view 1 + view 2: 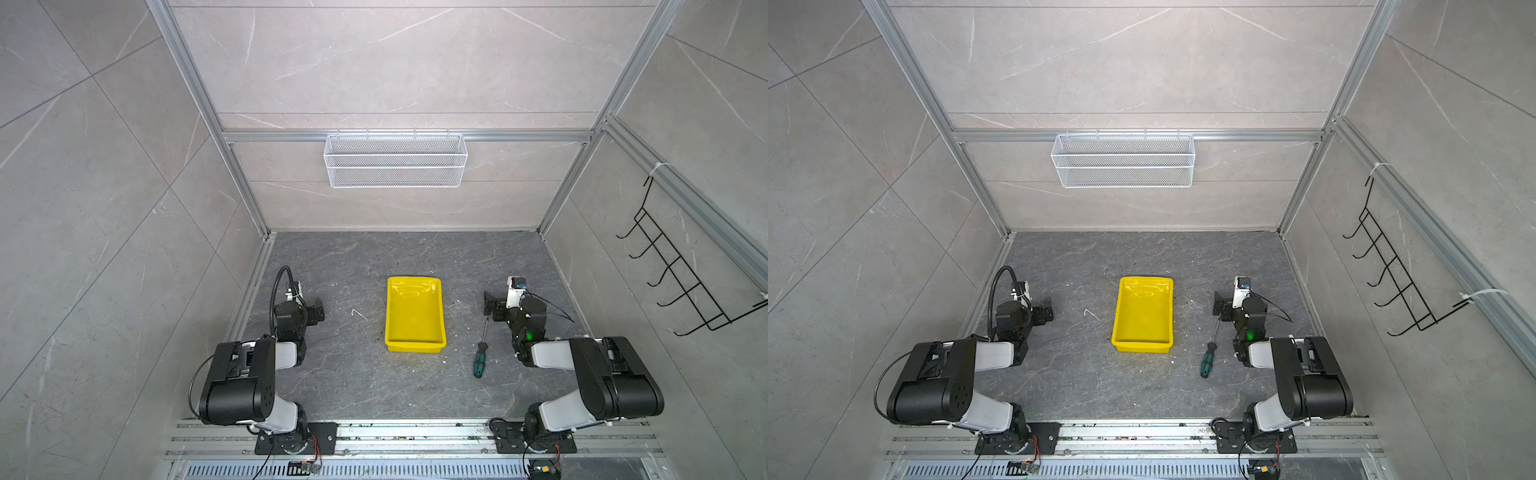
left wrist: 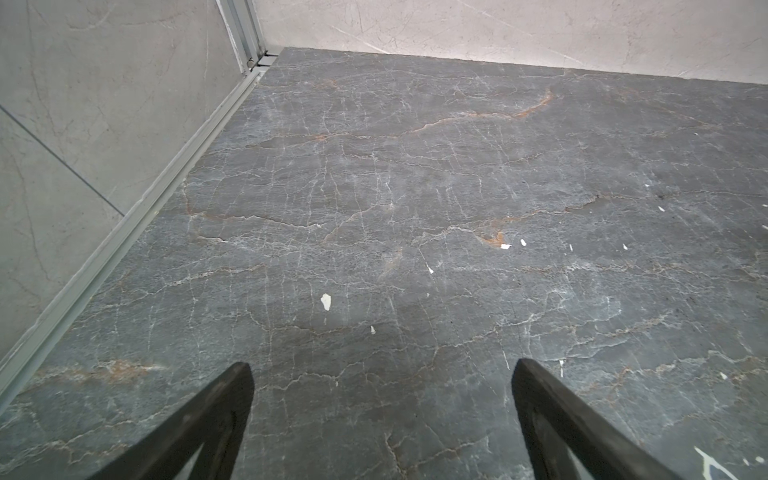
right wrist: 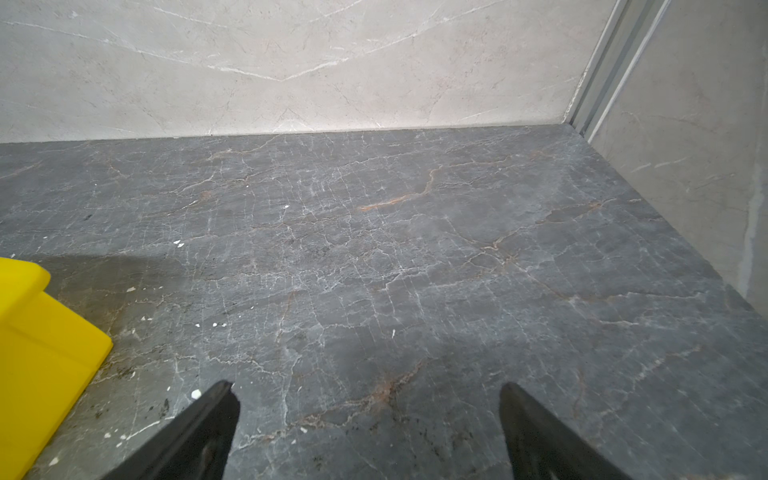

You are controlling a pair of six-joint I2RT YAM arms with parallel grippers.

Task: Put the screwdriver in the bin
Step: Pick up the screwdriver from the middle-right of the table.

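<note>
Green-and-black screwdriver (image 1: 481,353) lies flat on desk (image 1: 353,374), right of yellow bin (image 1: 415,344), not touching. Near its far tip, right tool (image 1: 490,305) released, empty. Well left of bin, left tool (image 2: 380,370) released, empty.

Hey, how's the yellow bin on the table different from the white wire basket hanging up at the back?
The bin is solid glossy yellow plastic; the basket is white see-through mesh. The bin sits on the table; the basket hangs higher up from a metal rail. The bin's long side runs front to back, the basket's side to side. Both are rectangular, open-topped and look empty.
</note>
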